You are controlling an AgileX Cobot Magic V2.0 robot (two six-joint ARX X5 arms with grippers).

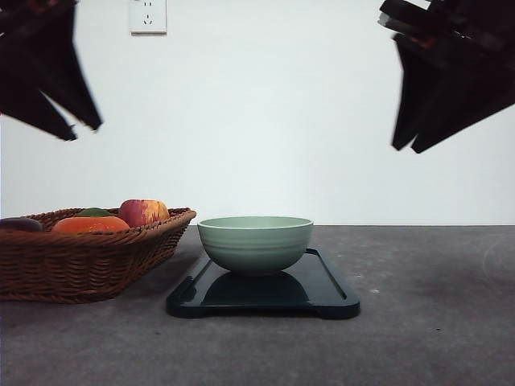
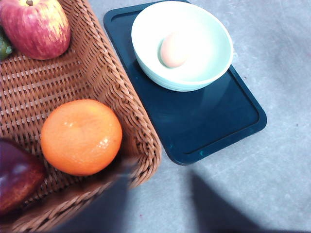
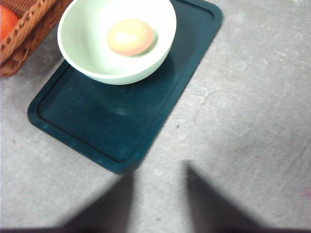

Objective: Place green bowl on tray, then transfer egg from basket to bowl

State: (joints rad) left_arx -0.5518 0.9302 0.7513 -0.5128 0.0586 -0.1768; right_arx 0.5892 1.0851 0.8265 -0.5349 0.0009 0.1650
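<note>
One egg (image 3: 129, 37) in green bowl (image 1: 255, 243), hidden frontally

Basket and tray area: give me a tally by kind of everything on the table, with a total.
Basket: 1
Tray: 1
Green bowl: 1
Egg, in the bowl: 1
Apple: 1
Orange fruit: 1
Dark purple item: 1
Green item, partly hidden: 1
Total: 8

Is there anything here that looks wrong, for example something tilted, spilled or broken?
Nothing stands out. The green bowl sits upright on the tray, and the egg lies whole inside it. The basket beside the tray keeps its fruit inside. Both grippers are raised above the table with nothing between their fingers.
</note>
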